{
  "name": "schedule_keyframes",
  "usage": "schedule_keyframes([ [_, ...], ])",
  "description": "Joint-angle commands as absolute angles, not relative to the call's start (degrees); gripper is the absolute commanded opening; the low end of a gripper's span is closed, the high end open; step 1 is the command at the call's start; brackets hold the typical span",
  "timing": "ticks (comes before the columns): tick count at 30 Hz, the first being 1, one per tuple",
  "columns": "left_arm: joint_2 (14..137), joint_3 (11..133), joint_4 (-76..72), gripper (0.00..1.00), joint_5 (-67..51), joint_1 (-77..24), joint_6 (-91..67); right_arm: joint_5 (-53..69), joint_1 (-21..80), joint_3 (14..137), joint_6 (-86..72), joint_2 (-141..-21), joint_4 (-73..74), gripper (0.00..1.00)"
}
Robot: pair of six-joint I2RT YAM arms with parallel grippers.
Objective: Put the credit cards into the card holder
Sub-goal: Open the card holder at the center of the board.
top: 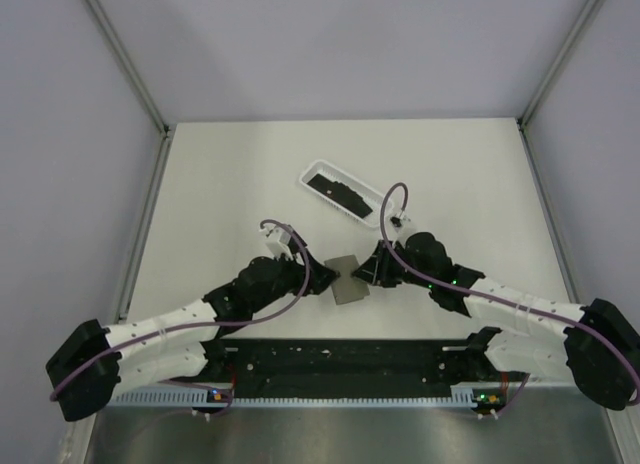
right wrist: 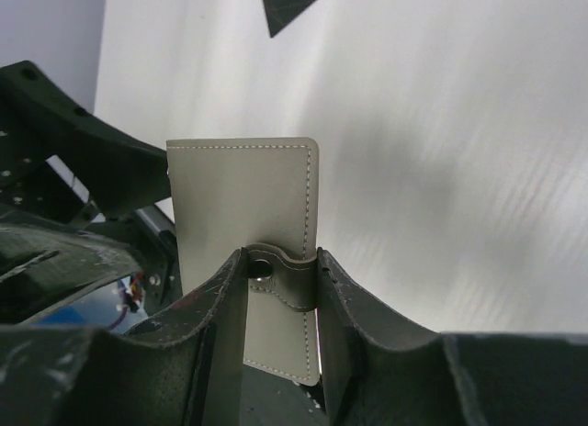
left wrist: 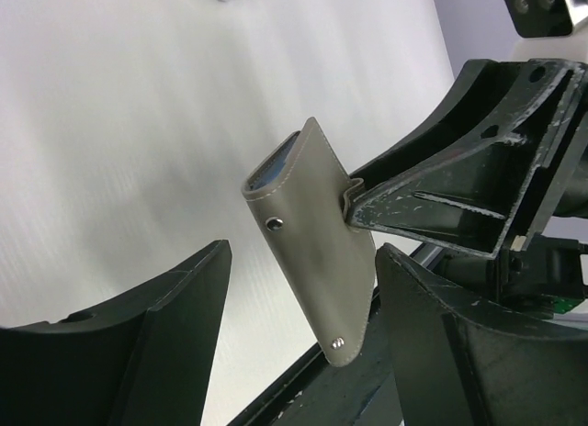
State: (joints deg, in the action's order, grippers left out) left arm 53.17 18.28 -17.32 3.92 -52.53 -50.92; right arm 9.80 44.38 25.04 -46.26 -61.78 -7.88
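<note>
Card holder [top: 347, 277] sits near the front centre of the table [top: 220, 184], between the two arms' tips, folded shut; grey stitched cover with two metal snaps on one face, a pale blue-grey edge showing at its upper end in the left wrist view; it stands on edge and tilted rather than lying flat; whether its lower end touches the table cannot be told; right gripper [right wrist: 280, 284] is pinching the card holder, its jaws closed on the snap tab at one long edge, about midway along; left gripper [top: 318, 274] is spread wide, its fingers [left wrist: 147, 343] standing either side of the holder's lower end with nothing clamped; contact between the nearer finger and the cover cannot be judged; credit cards [top: 335, 189], flat and black, lie in the white oblong tray [top: 370, 214] further back on the table, apart from both grippers
</note>
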Motion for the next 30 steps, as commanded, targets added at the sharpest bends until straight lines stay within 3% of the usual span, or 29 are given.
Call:
schedule_keyframes([
  [1, 54.2, 18.6, -18.7, 0.7, 2.5, -52.4, -50.1, 14.9, 43.9, 24.3, -50.0, -61.1, -17.4, 0.15],
  [5, 55.4, 18.7, -20.6, 0.59, 1.1, -52.4, -50.2, 16.6, 43.9, 24.2, -50.9, -62.0, -19.4, 0.15],
  [8, 55.7, 19.0, -21.4, 0.3, 0.6, -52.4, -49.8, 16.4, 43.9, 24.3, -50.7, -61.6, -18.9, 0.2],
  [10, 55.6, 19.2, -21.4, 0.1, 0.4, -52.4, -49.7, 14.7, 43.9, 25.1, -49.4, -60.7, -15.7, 0.3],
  [12, 55.2, 19.3, -20.9, 0.0, 0.7, -52.4, -49.0, 12.1, 43.9, 26.6, -46.6, -59.2, -10.4, 0.42],
  [15, 54.9, 21.0, -17.1, 0.0, 2.5, -52.5, -47.6, 8.8, 43.9, 28.8, -44.0, -56.8, -4.4, 0.53],
  [18, 55.3, 23.6, -11.0, 0.0, 6.1, -52.9, -45.9, 7.3, 43.9, 30.8, -42.7, -56.0, -0.5, 0.56],
  [25, 57.6, 30.5, -1.3, 0.0, 17.1, -58.6, -42.9, 2.9, 49.9, 35.8, -42.5, -61.3, 2.0, 0.54],
  [30, 58.7, 31.9, -0.8, 0.0, 18.5, -60.4, -43.5, 2.3, 52.1, 37.7, -43.9, -66.4, 0.4, 0.52],
])
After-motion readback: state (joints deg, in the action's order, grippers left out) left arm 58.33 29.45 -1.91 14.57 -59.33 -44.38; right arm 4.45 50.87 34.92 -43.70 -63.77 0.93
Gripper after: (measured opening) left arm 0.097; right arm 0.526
